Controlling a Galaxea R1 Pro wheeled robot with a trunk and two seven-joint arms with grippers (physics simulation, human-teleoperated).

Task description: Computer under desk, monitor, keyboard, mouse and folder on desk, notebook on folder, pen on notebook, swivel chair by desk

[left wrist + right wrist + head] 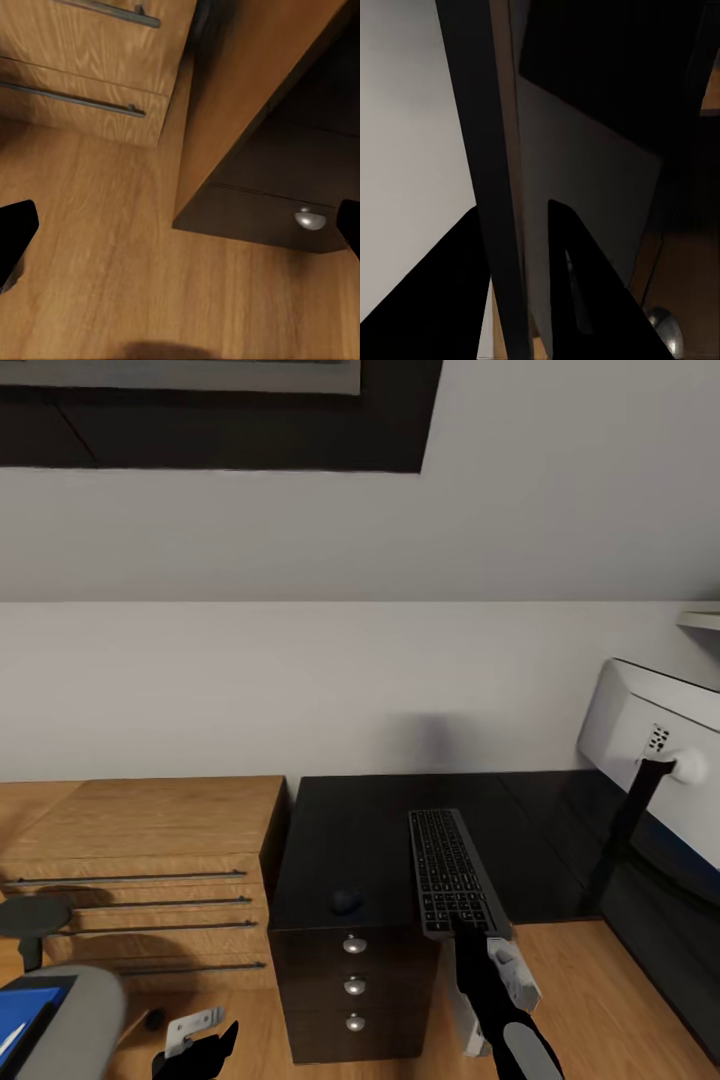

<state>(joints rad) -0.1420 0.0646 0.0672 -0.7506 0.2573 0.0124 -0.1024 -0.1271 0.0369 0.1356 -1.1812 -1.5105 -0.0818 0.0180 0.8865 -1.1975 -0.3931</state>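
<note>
Black desk [400, 830], under sloped wall: keyboard [450, 870] clamped at its near end by right gripper [468, 928], laid overhanging front edge. Left gripper [195, 1050] held apart, idle.

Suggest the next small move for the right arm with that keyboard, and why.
Probably slide the keyboard right, toward the monitor, then let go. The right gripper is shut on its near edge, which overhangs the desk front; the monitor stands well off to the right, and the mouse lies to the left.
</note>
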